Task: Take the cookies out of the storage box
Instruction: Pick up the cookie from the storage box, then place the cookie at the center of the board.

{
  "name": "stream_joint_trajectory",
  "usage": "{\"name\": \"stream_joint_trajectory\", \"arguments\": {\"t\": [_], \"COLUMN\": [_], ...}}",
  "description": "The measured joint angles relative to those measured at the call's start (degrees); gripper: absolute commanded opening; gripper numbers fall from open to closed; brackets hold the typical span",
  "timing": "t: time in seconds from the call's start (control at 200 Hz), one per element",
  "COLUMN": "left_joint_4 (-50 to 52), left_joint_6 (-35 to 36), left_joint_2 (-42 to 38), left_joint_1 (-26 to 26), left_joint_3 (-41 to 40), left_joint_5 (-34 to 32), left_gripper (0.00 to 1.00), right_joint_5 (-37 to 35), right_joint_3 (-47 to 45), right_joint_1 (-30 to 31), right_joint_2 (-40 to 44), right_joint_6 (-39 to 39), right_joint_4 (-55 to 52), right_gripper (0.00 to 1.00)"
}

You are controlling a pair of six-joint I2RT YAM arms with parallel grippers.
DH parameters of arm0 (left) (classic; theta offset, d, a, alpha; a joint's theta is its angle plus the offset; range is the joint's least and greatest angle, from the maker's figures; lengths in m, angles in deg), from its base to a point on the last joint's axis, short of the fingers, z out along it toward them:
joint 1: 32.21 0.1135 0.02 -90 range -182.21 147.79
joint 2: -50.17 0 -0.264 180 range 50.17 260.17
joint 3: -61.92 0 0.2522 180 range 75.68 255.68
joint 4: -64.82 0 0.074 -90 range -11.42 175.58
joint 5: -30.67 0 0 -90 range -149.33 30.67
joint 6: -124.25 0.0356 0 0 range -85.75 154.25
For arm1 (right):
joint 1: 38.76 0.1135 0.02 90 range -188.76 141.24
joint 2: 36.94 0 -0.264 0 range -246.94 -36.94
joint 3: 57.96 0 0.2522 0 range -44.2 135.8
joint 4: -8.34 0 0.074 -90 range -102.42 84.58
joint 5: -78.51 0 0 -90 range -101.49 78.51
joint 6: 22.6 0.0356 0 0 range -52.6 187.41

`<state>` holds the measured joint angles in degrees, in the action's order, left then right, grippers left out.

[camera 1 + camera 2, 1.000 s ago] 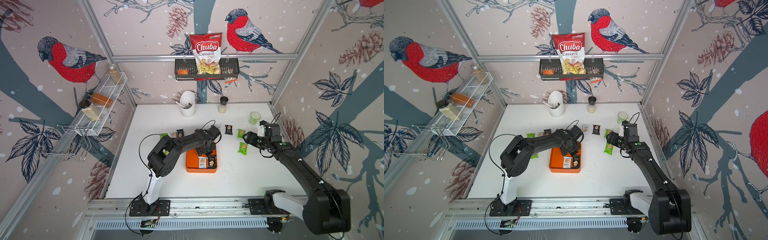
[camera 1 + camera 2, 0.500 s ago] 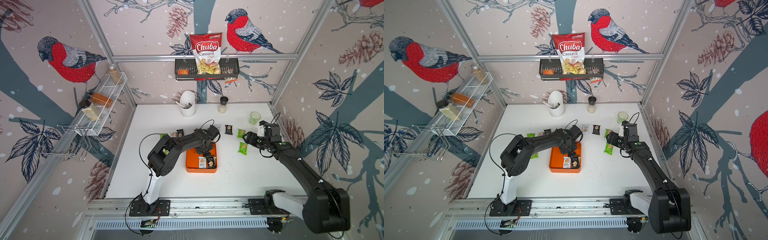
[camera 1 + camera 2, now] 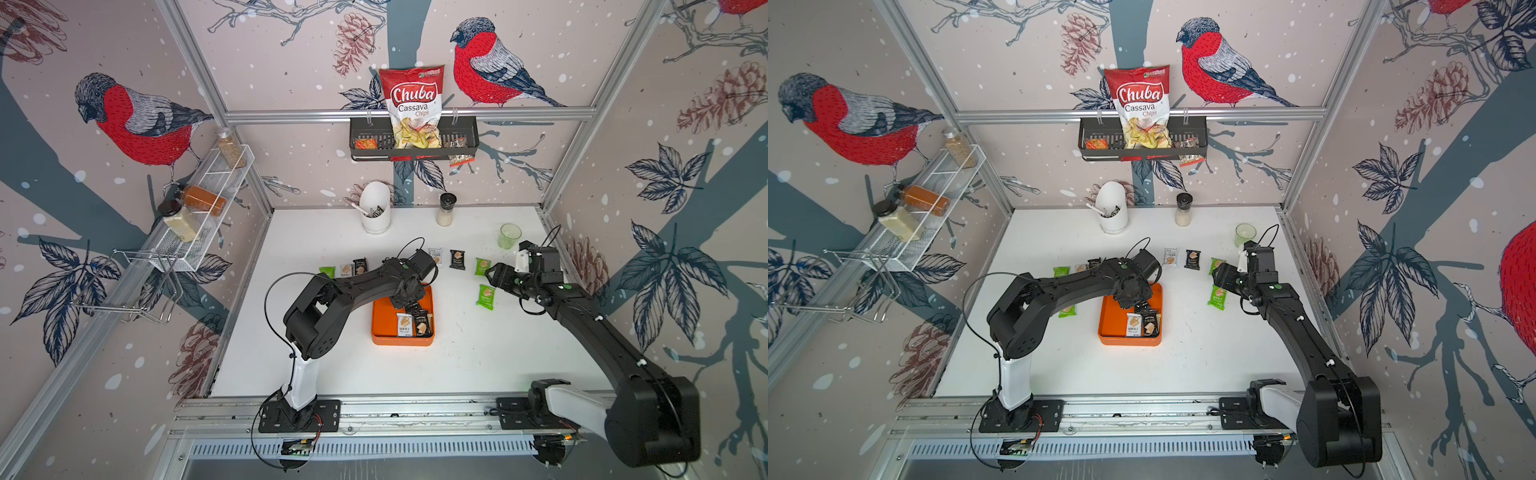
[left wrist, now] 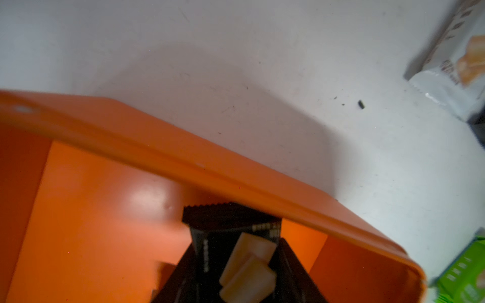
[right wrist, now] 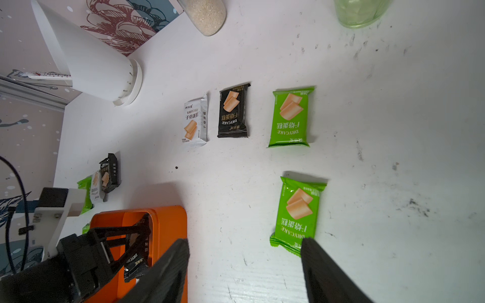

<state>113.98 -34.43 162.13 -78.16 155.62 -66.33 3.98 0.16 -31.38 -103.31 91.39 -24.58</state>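
Mid-desk, the storage box [image 3: 383, 322] holds 2 cookies [image 3: 404, 325] at its near wall. Beyond them, inside it, the left gripper [image 3: 409, 304] pinches a black packet [image 4: 228, 228]. Next: lift it over the wall. Toward the right edge, the right gripper [image 5: 244, 245] gapes empty.

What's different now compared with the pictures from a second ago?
The left end effector has closed onto a black packet inside the orange tray. The right end effector stayed open above the table, near a green packet. The tray and the packets lying around have not visibly moved.
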Motion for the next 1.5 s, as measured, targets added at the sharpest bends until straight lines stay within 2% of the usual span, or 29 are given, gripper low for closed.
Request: {"name": "stream_joint_trajectory", "arguments": {"t": [0.395, 0.845, 0.965, 1.221, 1.501], "left_joint_4": [-2.3, -1.2, -0.4, 0.4, -0.5], "left_joint_6": [-1.4, 4.2, 7.6, 18.5, 30.6], "left_joint_2": [-6.0, -16.2, -20.0, -27.7, -29.2], "left_joint_1": [0.0, 0.6, 3.0, 11.7, 18.5], "left_joint_3": [-5.6, -7.7, -8.7, -13.2, -18.7], "left_joint_5": [2.5, 1.9, 1.9, 2.3, 1.9], "left_gripper": [0.40, 0.39, 0.39, 0.39, 0.38], "right_joint_5": [0.7, -2.6, -3.9, -6.4, -6.9], "right_joint_3": [0.0, 2.5, 4.4, 7.8, 13.6], "right_joint_1": [0.5, 10.5, 12.6, 17.4, 19.5], "right_joint_2": [0.0, -1.1, -3.0, -8.8, -16.6], "right_joint_6": [1.2, 6.3, 7.6, 9.4, 10.7], "right_joint_4": [0.0, -0.1, 0.1, 0.9, 1.4], "right_gripper": [0.73, 0.73, 0.73, 0.73, 0.73]}}
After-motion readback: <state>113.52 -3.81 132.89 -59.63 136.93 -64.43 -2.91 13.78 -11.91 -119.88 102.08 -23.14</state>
